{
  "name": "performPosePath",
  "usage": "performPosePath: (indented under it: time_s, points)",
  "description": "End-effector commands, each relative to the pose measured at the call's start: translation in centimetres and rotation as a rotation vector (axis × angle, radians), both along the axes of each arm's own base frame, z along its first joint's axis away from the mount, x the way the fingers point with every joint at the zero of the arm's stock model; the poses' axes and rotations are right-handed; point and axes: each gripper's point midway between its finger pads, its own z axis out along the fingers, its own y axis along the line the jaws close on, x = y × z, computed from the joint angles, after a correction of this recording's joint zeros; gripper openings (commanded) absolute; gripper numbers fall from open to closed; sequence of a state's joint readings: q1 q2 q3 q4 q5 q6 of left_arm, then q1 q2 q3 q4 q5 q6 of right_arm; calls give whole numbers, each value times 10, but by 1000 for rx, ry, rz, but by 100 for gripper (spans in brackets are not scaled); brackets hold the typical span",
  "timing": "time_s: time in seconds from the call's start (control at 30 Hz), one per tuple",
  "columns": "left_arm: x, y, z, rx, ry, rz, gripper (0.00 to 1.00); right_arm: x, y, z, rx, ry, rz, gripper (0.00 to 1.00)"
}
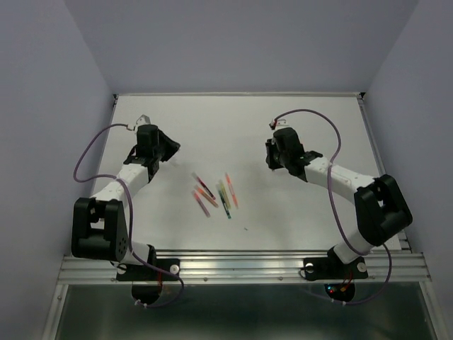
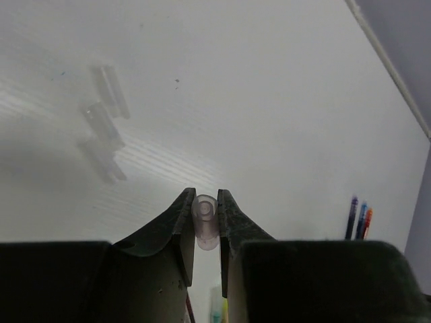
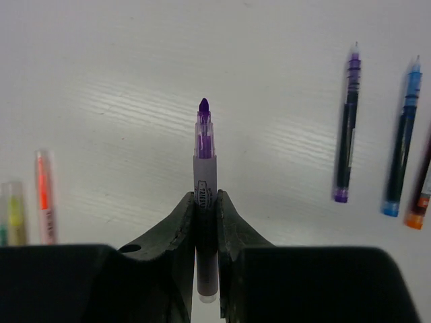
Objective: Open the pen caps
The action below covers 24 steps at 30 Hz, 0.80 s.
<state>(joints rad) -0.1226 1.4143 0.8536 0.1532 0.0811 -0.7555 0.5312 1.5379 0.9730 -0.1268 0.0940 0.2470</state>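
**Cap and pen held apart, one in each gripper**

A clear cap is pinched between the nearly shut jaws of the left gripper, over the table and not far from three loose caps, presumably to be laid with them. The purple pen is clamped by its barrel in the right gripper, tip bared (its cap judged the one opposite). Left of the table's centre other pens are clustered; three more lie apart at the right

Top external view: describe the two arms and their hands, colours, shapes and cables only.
The left arm and right arm have white tube links between bulky black joint housings, each with a loose purple cable looping alongside. The left hand and right hand have two matte black fingers curving to narrow tips. No markings visible.
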Motion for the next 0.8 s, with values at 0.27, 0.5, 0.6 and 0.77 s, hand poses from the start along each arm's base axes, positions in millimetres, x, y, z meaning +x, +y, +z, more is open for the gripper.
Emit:
performPosePath:
  time_s: [0.27, 0.5, 0.6, 0.77]
  points:
    - [-30, 37, -47, 139, 152, 139, 0, 86, -67, -37, -226, -11, -108, 9]
    - [-31, 38, -63, 154, 206, 147, 0, 93, -74, -57, -268, 32, -129, 17]
    - [-32, 44, -67, 169, 223, 173, 0, 94, -77, -56, -262, 40, -135, 32]
    - [-29, 44, -72, 172, 239, 184, 0, 94, -75, -45, -240, 22, -144, 45]
